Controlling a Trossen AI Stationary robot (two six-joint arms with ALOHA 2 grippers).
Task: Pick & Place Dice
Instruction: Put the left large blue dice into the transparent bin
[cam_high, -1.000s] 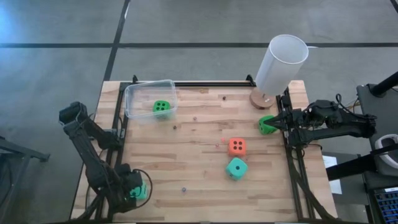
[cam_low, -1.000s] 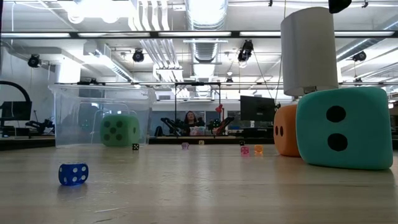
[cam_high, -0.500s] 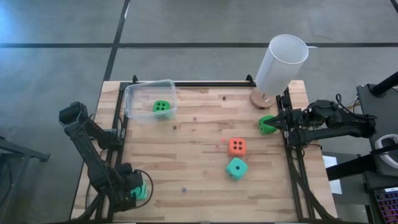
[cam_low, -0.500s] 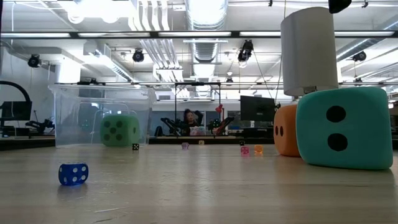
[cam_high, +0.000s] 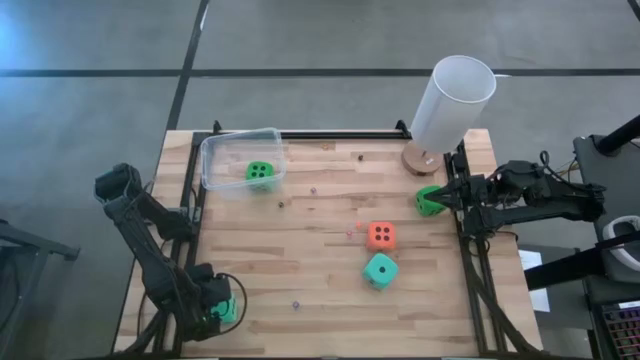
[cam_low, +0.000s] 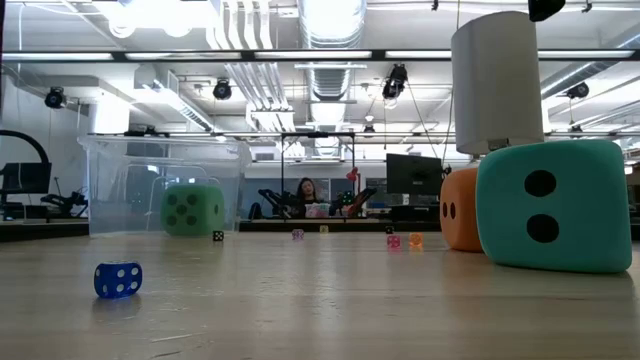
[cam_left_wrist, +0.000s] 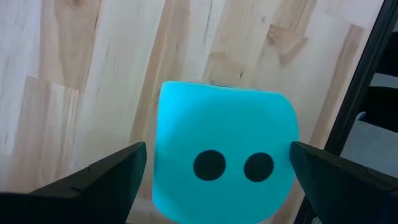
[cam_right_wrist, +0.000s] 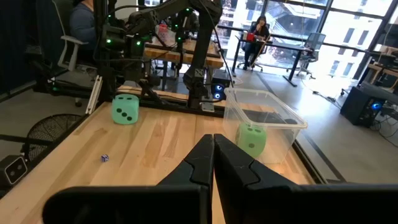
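Observation:
A teal die (cam_left_wrist: 224, 143), two pips up, rests on the table's near left corner. My left gripper (cam_left_wrist: 217, 163) points down over this die (cam_high: 229, 308), open, one finger on each side, apart from it. A green die (cam_high: 260, 172) lies in the clear tub (cam_high: 213, 160). An orange die (cam_high: 380, 235) and another teal die (cam_high: 380, 270) sit right of the middle. A second green die (cam_high: 429, 201) lies by the right edge, and my right gripper (cam_high: 443, 194) hangs shut and level above it.
A tall white cylinder (cam_high: 452, 102) stands on a round base at the far right. Small dice are scattered on the wood, among them a blue one (cam_low: 118, 280). Dark rails (cam_high: 192, 215) run along the left and right table edges. A person sits far behind the table.

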